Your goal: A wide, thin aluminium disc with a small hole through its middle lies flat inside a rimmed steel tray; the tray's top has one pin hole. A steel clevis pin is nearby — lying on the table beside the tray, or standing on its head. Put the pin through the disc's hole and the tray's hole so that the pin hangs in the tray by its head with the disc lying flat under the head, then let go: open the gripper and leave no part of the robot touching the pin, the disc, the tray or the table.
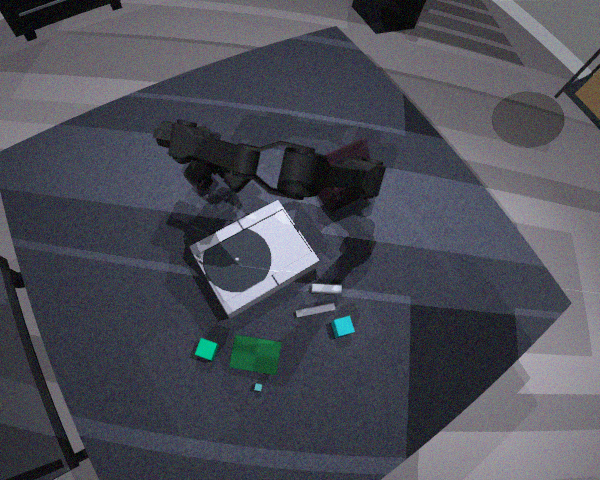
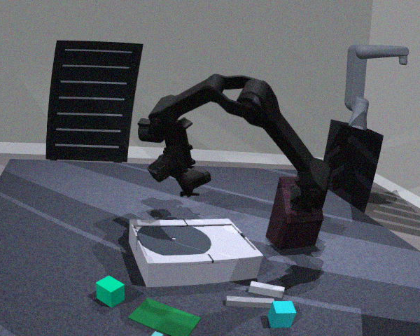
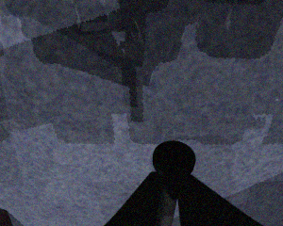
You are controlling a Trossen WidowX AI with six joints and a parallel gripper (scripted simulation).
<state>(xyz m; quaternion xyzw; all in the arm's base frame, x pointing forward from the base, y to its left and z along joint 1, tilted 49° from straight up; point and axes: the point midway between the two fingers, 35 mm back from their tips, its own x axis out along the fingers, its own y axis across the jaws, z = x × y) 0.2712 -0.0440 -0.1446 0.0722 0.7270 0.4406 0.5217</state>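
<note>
Our tool (image 2: pixel 190 193) (image 3: pixel 168 181): pinching the clevis pin (image 3: pixel 174 157), raised above the desk (image 1: pixel 341 403) (image 2: pixel 51 274).
Our disc (image 1: pixel 248 279) (image 2: pixel 181 247): flat in the tray (image 1: pixel 295 242) (image 2: pixel 199 273), near the desk's middle in the top view.

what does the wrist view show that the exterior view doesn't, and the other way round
Only wrist: the clevis pin's round head seen from above, above the fingertips.
Only exterior: the disc in the tray, a green cube and a cyan cube.
Both: the gripper, shut on the pin.
</note>
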